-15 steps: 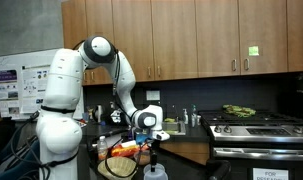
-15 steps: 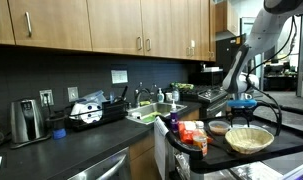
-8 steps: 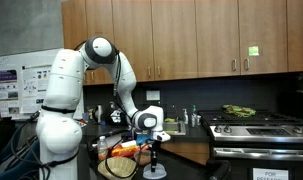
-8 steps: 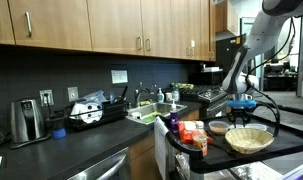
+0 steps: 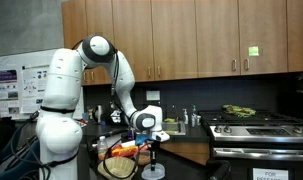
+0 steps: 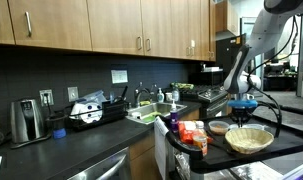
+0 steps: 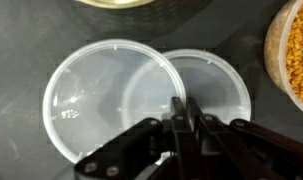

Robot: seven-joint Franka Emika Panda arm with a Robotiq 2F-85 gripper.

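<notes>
You are working in a kitchen with wooden cabinets [image 5: 191, 40] above a dark surface [image 7: 16, 35]. In the wrist view, your hand [image 7: 181, 104] sits over two clear round plastic pieces that overlap, a container [image 7: 86, 100] and a lid [image 7: 216, 85]. The fingers are pressed together at the lid's right rim. You cannot tell whether the rim is pinched. A bowl of yellow grains [image 7: 296, 55] lies near the lid.
</notes>
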